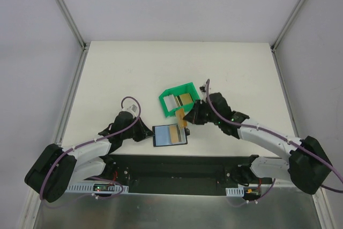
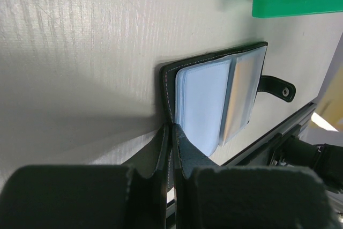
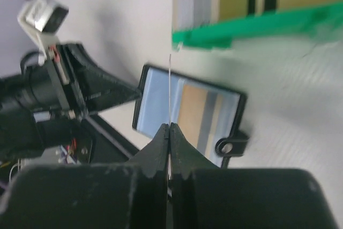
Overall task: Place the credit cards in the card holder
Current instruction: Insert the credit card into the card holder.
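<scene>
1. The holder (image 1: 170, 135) lies open on the table (image 1: 118, 68), just in front of the green bin (image 1: 164, 100). The left gripper (image 2: 170, 132) is clamped tight on the holder's left edge, pinning it down.
2. The right gripper (image 3: 169, 130) is pinched on one gold card (image 1: 181, 115). It's held on edge just over the holder's far side, between bin and holder, and it's not in a slot yet.
3. Progress: the holder's right page shows a tan patch with a grey stripe, so my guess is one card's already tucked in there. Can't be sure though, it could be glare on the plastic sleeve.
4. Left to do: slide in the held card, then the other cards (image 1: 182, 98) in the bin. I can see a gold one and a pale one beside it, at least. Early-to-middle of the job, I'd say.
5. Writing/brands: nothing readable. There's no logo on the holder, the cards are too small and blurry, and the bin's plain.
</scene>
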Robot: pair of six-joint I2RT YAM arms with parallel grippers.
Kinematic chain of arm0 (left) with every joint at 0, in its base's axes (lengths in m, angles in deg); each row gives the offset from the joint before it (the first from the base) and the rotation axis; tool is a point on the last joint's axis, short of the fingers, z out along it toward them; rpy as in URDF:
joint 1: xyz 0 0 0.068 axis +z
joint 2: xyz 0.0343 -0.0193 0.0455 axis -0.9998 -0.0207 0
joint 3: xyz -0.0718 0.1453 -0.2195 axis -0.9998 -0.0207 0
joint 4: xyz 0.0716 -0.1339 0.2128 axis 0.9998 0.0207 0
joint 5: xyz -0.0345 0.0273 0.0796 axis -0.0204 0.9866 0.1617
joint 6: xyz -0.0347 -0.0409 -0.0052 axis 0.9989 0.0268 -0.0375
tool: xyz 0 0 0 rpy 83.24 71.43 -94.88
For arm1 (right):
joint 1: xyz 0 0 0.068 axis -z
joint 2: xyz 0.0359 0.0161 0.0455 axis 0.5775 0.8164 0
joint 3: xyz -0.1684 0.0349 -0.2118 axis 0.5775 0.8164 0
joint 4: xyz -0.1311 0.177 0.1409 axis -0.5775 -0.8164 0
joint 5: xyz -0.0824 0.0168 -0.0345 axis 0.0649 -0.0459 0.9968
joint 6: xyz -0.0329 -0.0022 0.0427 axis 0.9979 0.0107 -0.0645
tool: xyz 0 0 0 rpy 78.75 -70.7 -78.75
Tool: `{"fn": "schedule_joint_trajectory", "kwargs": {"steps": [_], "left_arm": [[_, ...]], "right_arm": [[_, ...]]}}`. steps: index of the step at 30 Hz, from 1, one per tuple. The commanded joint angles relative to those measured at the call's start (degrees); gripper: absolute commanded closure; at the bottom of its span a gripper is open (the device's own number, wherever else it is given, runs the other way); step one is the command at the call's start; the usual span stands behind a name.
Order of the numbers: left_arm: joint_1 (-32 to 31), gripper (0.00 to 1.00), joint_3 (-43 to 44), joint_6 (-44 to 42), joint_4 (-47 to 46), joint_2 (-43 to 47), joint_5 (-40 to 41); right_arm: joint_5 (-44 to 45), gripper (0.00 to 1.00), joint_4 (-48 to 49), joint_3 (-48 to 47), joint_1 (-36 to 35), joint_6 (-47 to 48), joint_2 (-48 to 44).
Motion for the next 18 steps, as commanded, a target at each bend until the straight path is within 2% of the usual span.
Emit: {"fn": "schedule_joint_trajectory", "kwargs": {"steps": [1,6,18], "left_arm": [[0.47,1.0,-1.3,0.83,-2.19,0.83,-1.44],[0.38,1.0,-2.0,1.53,-2.81,1.27,-1.7],[0.47,1.0,-2.79,1.97,-2.81,2.33,-1.09]], "right_arm": [[4.36,1.0,17.05,8.48,-8.67,-11.31,-2.97],[8.23,1.0,26.27,12.88,-14.48,-15.01,1.51],[8.07,1.0,30.6,15.53,-14.58,-16.95,8.9]]}}
